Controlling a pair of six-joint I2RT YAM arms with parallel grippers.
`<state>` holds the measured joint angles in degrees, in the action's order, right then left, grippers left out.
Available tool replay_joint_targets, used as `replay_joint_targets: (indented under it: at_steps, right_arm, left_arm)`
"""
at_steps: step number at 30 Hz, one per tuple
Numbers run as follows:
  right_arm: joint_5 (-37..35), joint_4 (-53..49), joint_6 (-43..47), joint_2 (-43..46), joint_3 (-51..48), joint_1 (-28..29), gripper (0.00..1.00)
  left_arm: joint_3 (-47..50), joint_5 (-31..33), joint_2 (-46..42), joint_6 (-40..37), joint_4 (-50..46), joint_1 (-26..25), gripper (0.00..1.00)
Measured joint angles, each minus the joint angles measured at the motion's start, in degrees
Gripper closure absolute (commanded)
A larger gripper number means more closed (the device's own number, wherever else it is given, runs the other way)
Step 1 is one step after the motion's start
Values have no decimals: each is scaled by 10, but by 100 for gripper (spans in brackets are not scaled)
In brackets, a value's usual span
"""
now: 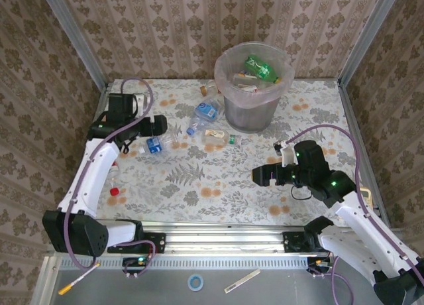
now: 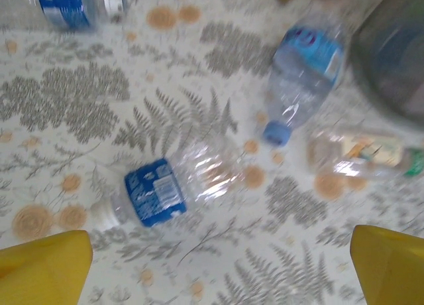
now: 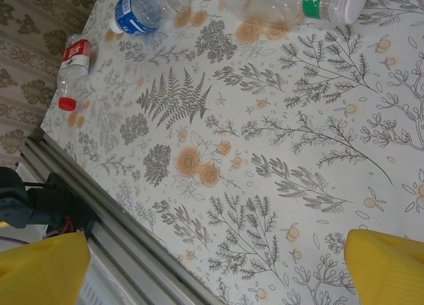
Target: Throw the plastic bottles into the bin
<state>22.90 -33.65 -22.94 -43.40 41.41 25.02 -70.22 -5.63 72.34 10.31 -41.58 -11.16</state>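
Bright, even light washes the floral surface (image 1: pixel 199 182) in the overhead view, leaving only faint, soft shadows at the foot of the bin (image 1: pixel 248 113). Motion blur smears the left wrist view, its plastic bottles (image 2: pixel 175 185) hazy; the right wrist view is sharp, softening at its near corners.

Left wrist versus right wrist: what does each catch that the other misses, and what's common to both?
Left wrist, not right: a blue-capped bottle lying near the grey bin. Right wrist, not left: a red-labelled bottle with a red cap, close to the table's metal edge rail. Both: the flowered tablecloth, a blue-labelled bottle and a clear green-banded bottle, all lying on their sides.
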Motion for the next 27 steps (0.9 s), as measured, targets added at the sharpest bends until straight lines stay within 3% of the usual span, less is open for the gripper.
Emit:
replay_joint_targets:
  at_steps: [15, 27]
  right_arm:
    - [0, 0, 0, 3, 0, 0, 0]
    - [0, -5, 0, 17, 0, 0, 0]
  left_arm:
    - [-8, 111, 199, -115, -50, -46, 0]
    - [-69, 164, 292, -161, -67, -50, 0]
